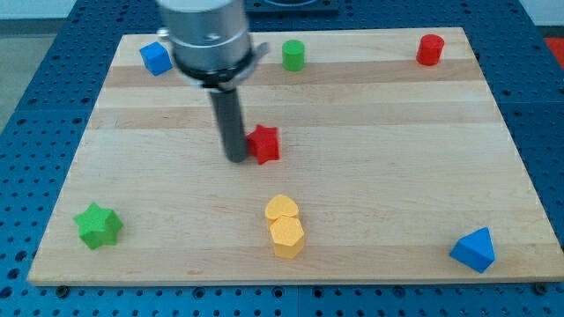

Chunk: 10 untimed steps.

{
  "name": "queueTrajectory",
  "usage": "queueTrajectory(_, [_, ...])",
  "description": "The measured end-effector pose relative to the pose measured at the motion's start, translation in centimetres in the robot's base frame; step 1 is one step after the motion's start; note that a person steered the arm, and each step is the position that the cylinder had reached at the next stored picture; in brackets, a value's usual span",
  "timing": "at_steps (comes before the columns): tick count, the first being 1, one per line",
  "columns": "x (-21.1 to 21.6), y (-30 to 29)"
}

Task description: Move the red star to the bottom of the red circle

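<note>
The red star [264, 143] lies near the board's middle, a little left of centre. The red circle, a short cylinder [429, 49], stands at the view's top right. My tip [238, 158] is the lower end of the dark rod, just left of the red star and touching or almost touching its left side. The rod's grey mount above hides part of the board's top edge.
A blue cube [156, 58] at top left, a green cylinder [293, 55] at top centre, a green star [98, 225] at bottom left, two yellow blocks [285, 225] touching at bottom centre, a blue triangular block [474, 249] at bottom right. The wooden board [397, 158] lies on a blue pegboard.
</note>
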<state>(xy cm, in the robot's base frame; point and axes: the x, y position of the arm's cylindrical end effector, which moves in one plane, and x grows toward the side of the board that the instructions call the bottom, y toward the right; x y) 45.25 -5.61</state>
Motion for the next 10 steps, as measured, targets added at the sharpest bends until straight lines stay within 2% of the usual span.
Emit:
queueTrajectory(1, [-3.1,5.5])
queueTrajectory(3, [-12.6,16.1])
queueTrajectory(4, [-16.6,19.7])
queueTrajectory(5, [-16.6,17.6])
queueTrajectory(6, [-16.4,13.8])
queueTrajectory(8, [-8.9,4.7])
queueTrajectory(9, [-2.9,4.0])
queueTrajectory(10, [-0.3,8.0])
